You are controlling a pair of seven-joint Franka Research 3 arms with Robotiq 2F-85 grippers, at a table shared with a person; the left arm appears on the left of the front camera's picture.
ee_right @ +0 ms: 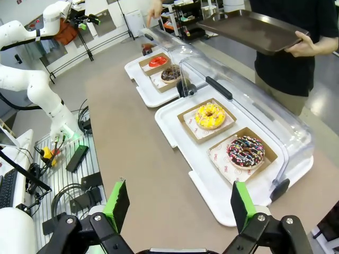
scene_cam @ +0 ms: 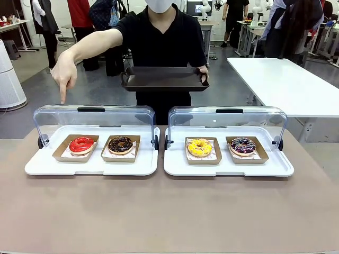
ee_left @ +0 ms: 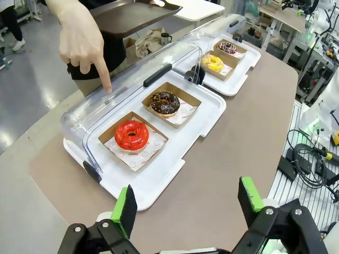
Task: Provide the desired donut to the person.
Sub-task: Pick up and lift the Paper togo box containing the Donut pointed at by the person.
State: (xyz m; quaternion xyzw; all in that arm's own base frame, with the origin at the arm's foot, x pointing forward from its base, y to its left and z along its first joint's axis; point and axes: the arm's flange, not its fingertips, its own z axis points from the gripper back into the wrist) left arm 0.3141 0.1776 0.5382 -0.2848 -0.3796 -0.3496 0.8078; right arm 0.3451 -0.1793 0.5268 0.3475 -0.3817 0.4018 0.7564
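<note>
The person [scene_cam: 161,37] in a black shirt stands at the far side, holding a dark tray [scene_cam: 164,78] in one hand. Their other hand [scene_cam: 64,74] points a finger down over the red donut [scene_cam: 81,144] in the left case [scene_cam: 90,164]. A chocolate donut [scene_cam: 121,144] sits beside the red one. The right case [scene_cam: 228,166] holds a yellow donut [scene_cam: 199,147] and a dark sprinkled donut [scene_cam: 242,145]. My left gripper [ee_left: 188,203] hovers open over the table's near side, facing the red donut [ee_left: 131,135]. My right gripper [ee_right: 179,205] is open too, short of the sprinkled donut [ee_right: 246,151].
Both cases have clear lids [scene_cam: 95,117] swung open at the back. Each donut lies in a brown paper tray. A white table [scene_cam: 286,84] stands at the back right. Cables and equipment [ee_left: 307,164] lie beside the table's edge.
</note>
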